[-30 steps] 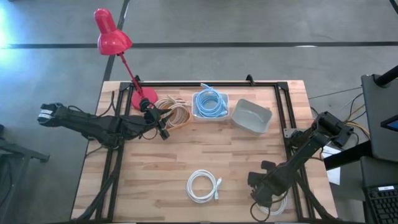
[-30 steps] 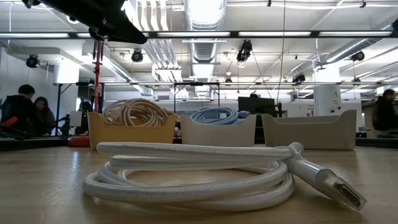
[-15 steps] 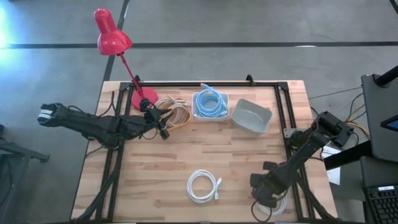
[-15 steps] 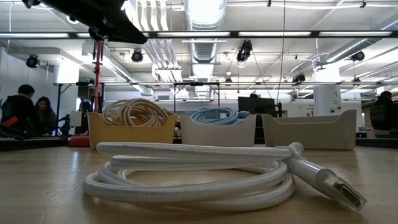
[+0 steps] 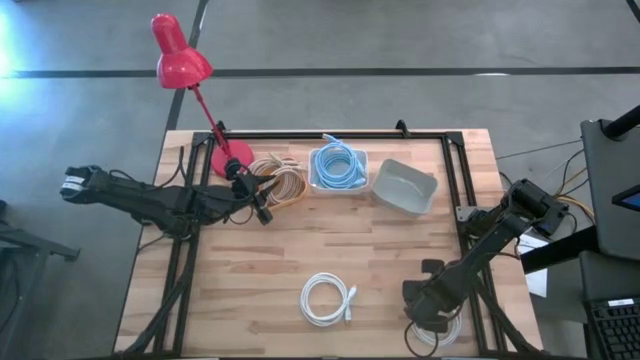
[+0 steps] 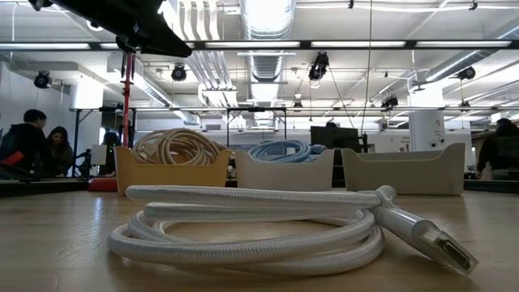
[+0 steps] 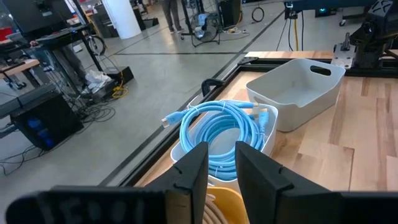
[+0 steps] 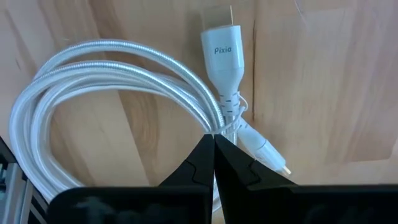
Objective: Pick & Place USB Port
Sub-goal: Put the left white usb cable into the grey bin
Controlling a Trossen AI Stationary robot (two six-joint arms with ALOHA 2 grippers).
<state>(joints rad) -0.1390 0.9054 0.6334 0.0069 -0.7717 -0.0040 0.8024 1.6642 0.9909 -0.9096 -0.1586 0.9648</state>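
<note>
The right claw sits low at the table's near right corner, its fingers pressed together over a coiled white cable with a plug marked "Pixia". A second white cable coil lies loose on the wood in the middle front. The left claw hovers by the yellow bin of cream cable, its fingers slightly spread and holding nothing. Beside it stand a bin of blue cable, a bare grey bin, and a red lamp.
</note>
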